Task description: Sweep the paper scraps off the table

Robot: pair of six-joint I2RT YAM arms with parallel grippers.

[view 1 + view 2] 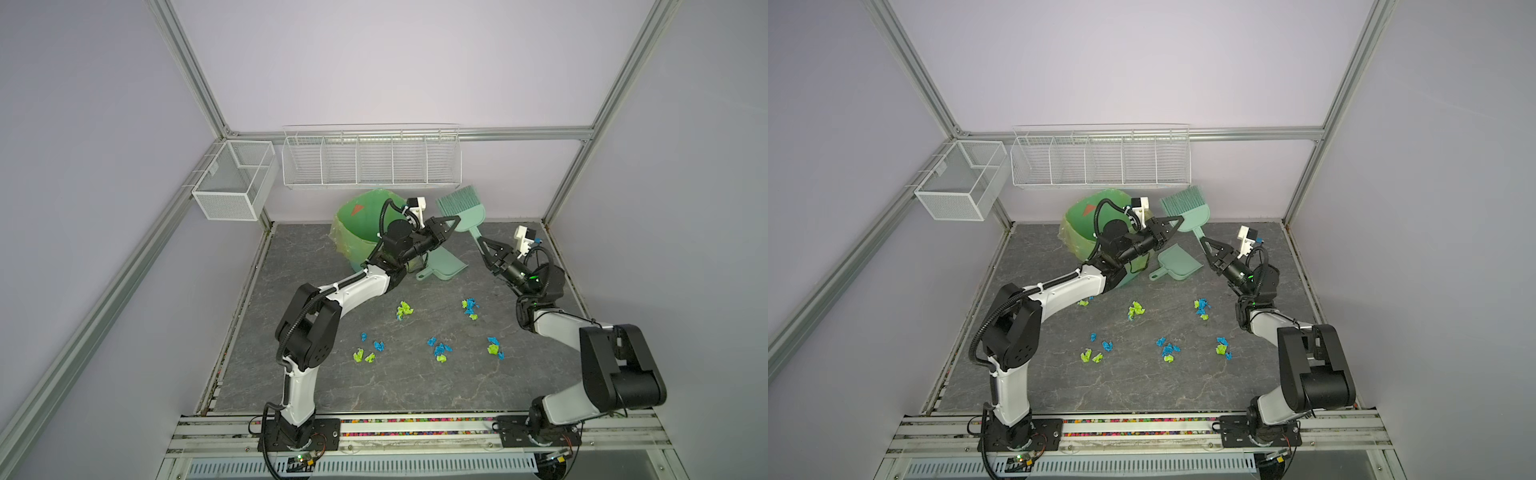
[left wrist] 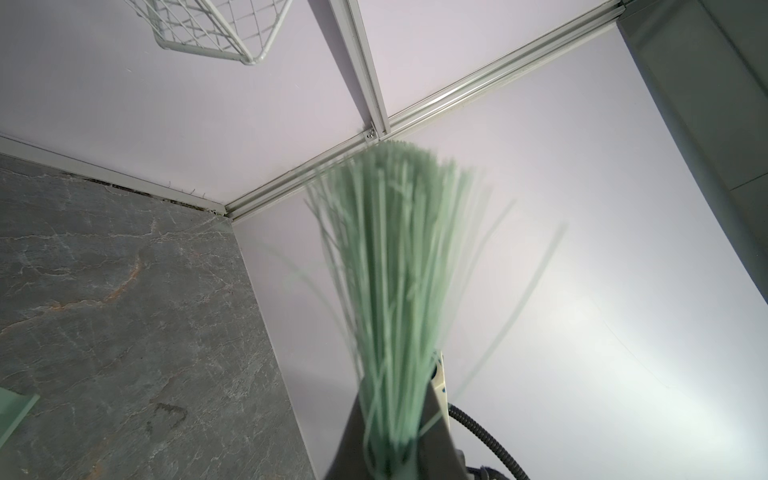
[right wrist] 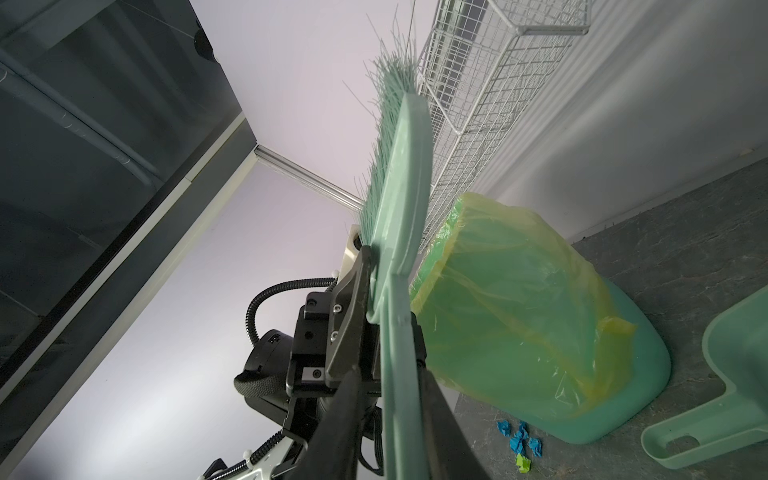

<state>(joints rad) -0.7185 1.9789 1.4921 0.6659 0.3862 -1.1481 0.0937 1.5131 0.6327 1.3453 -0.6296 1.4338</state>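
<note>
**Near field.** The paper scraps (image 1: 404,309) lay loose on the worktop (image 1: 332,386), in small clusters across its middle. A few more showed at the foot of the bin in the right wrist view, and none touched either tool.

- **Handling:** I judged them almost weightless, soft and springy. They looked apt to roll or scatter under a fast stroke, and far too small to pinch one at a time. I would take them with bristles rather than with a gripper, herding the clusters together and onto a pan.
- **Appearance:** Each was a wrinkled wad, bright blue or lime green, vivid against the dark grey, pale-veined surface.

**Middle field.** The mint dustpan (image 1: 442,266) lay flat and unheld near the green bin (image 1: 357,237), which had a yellowish liner. Above the dustpan the brush (image 1: 461,208) hung in the air, bristles up.

- **Right gripper** (image 1: 482,245)**:** it stood nearly closed about the brush handle, and both fingers seemed to press on it.
- **Left gripper** (image 1: 452,222)**:** it was clamped tight on the edge of the brush head.

**Far field.** White wire baskets (image 1: 370,160) hung on the back wall.
</note>
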